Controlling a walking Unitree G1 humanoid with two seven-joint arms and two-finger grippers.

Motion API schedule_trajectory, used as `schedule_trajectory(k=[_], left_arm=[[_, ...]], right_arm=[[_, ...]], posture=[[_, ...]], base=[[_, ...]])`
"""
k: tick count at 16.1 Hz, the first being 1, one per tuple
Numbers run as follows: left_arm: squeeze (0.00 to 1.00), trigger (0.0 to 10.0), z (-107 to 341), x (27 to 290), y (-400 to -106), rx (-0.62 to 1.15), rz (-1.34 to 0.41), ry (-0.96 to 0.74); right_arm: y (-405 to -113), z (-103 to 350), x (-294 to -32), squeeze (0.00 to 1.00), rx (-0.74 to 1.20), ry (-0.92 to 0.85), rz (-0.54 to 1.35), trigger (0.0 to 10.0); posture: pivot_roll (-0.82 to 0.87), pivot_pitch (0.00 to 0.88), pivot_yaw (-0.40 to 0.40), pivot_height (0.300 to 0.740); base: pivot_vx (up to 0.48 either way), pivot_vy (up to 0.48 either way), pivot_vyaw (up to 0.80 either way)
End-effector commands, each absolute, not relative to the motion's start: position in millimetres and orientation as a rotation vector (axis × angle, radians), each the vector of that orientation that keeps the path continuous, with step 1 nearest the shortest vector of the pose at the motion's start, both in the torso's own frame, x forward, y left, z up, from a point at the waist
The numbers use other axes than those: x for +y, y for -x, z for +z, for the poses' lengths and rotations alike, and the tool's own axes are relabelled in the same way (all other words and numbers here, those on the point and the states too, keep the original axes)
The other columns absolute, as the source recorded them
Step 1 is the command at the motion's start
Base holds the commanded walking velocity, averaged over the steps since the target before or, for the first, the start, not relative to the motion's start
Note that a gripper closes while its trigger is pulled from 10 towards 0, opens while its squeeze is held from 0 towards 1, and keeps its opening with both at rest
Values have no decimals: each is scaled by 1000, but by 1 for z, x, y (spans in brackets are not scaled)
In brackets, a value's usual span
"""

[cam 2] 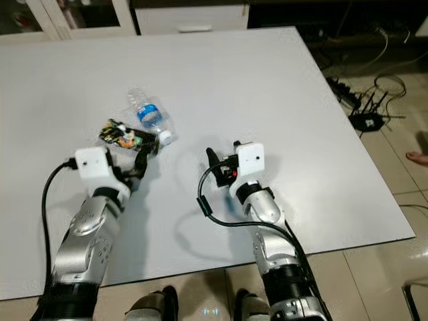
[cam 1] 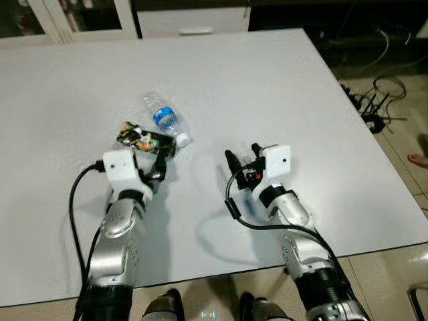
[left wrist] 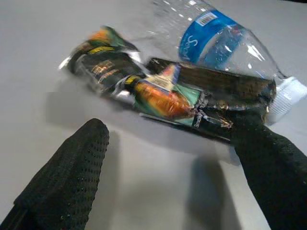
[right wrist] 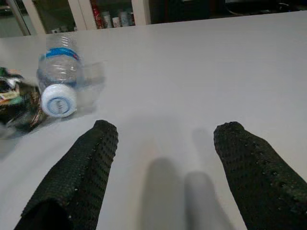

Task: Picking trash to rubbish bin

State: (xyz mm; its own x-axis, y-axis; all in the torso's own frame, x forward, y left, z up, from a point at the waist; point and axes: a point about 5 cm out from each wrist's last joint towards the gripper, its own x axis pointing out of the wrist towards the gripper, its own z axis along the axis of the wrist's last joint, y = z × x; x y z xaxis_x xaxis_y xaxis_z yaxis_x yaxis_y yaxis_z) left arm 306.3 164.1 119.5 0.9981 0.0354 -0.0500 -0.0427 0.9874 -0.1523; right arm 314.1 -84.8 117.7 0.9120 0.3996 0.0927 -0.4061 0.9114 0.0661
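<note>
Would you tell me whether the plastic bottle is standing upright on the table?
No, the plastic bottle lies on its side on the table, beside the crumpled wrapper.

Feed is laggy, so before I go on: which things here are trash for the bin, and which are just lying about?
Job:
- dark snack wrapper, just ahead of the open left hand
- clear plastic bottle, touching the wrapper

Lying about:
- cables on the floor beside the table

The right hand hovers open, empty.

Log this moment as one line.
left gripper open at crumpled dark snack wrapper | clear plastic bottle beside | right gripper open, idle
</note>
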Motion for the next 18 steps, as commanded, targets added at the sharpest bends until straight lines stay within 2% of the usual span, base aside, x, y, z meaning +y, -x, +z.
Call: schedule_trajectory(k=[1, 7, 10, 12, 14, 18], left_arm=[[0, 10000, 115, 161, -308, 63, 28, 171], [0, 10000, 127, 149, -320, 38, -10, 211], [0, 10000, 130, 146, -319, 31, -31, 170], [0, 10000, 134, 148, -317, 14, -36, 132], [0, 10000, 143, 157, -321, -31, 19, 160], [0, 10000, 155, 159, -324, -78, 58, 216]], right_arm=[[-310, 116, -89, 0, -64, -68, 415, 10000], [-308, 115, -92, 0, -50, -62, 402, 10000], [-309, 115, -91, 0, -46, -64, 400, 10000], [-310, 115, -91, 0, -47, -67, 398, 10000], [-309, 114, -88, 0, -44, -72, 400, 10000], [-310, 113, -89, 0, -43, -69, 400, 10000]], posture=[[-54, 225, 16, 740], [-59, 230, 22, 740], [-50, 222, 26, 740], [-45, 220, 28, 740], [-40, 215, 29, 740], [-42, 211, 26, 740]], base=[[0, 0, 0], [0, 0, 0], [0, 0, 0], [0, 0, 0], [0, 0, 0], [0, 0, 0]])
